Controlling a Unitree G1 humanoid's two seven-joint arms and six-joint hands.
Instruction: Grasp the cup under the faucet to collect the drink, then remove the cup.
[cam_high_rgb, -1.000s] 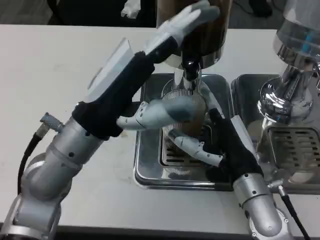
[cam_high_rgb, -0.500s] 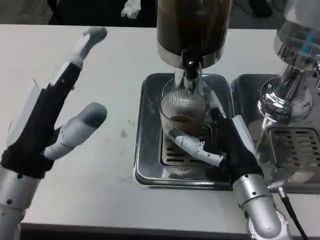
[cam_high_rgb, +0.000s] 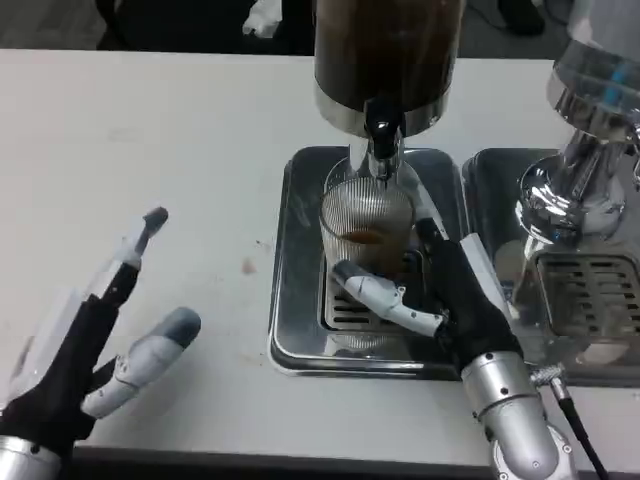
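Cup (cam_high_rgb: 366, 232) under faucet (cam_high_rgb: 381, 150) on tray (cam_high_rgb: 296, 300), right robot hand (cam_high_rgb: 440, 295) open around it; left robot hand (cam_high_rgb: 95, 345) spread.

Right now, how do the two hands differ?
The right hand is open around the ribbed cup under the faucet; the left hand holds nothing. The right sits over the metal tray; the left is over the white table, fingers spread. Both have white-and-black fingers.

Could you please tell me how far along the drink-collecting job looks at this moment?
Done: the right hand is open around the ribbed glass cup under the faucet, and some brown drink sits in the cup. In hand: collecting, with the cup on the metal drip tray. Left: lifting the cup away. The left hand is open above the table, holding nothing.
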